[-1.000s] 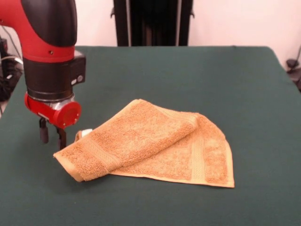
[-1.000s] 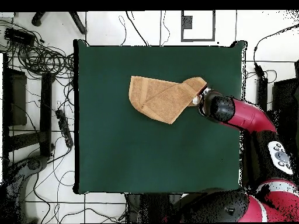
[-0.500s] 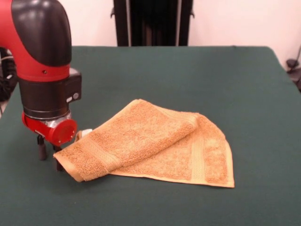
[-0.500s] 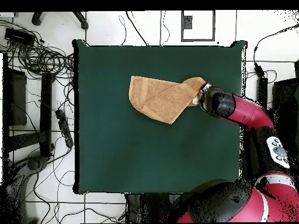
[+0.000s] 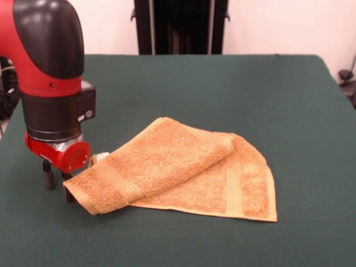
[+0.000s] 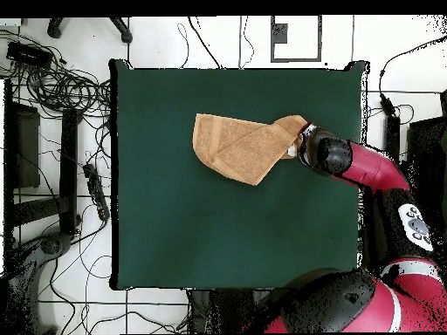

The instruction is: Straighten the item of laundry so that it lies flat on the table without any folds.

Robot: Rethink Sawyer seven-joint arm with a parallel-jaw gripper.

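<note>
The orange-tan washcloth (image 5: pixel 183 169) lies folded over itself on the dark green table (image 5: pixel 183 83), with its upper layer draped diagonally and a small white tag (image 5: pixel 102 156) at its left end. In the overhead view the washcloth (image 6: pixel 244 146) sits in the table's (image 6: pixel 236 235) upper middle. My gripper (image 5: pixel 58 186) is open, its two dark fingers (image 5: pixel 49 179) down at the table surface just left of the cloth's folded left corner. The right finger stands right beside that corner. In the overhead view the wrist (image 6: pixel 319 155) covers the fingers.
The red and black arm (image 5: pixel 50 67) fills the left of the front view. In the overhead view cables and black stands (image 6: pixel 61 140) lie on the floor left of the table. The black pedestal (image 5: pixel 181 25) stands behind the far edge.
The gripper has come down from above the table to the surface by the cloth's left corner and shifted slightly left. In the last half second it barely moved. The cloth has not changed.
</note>
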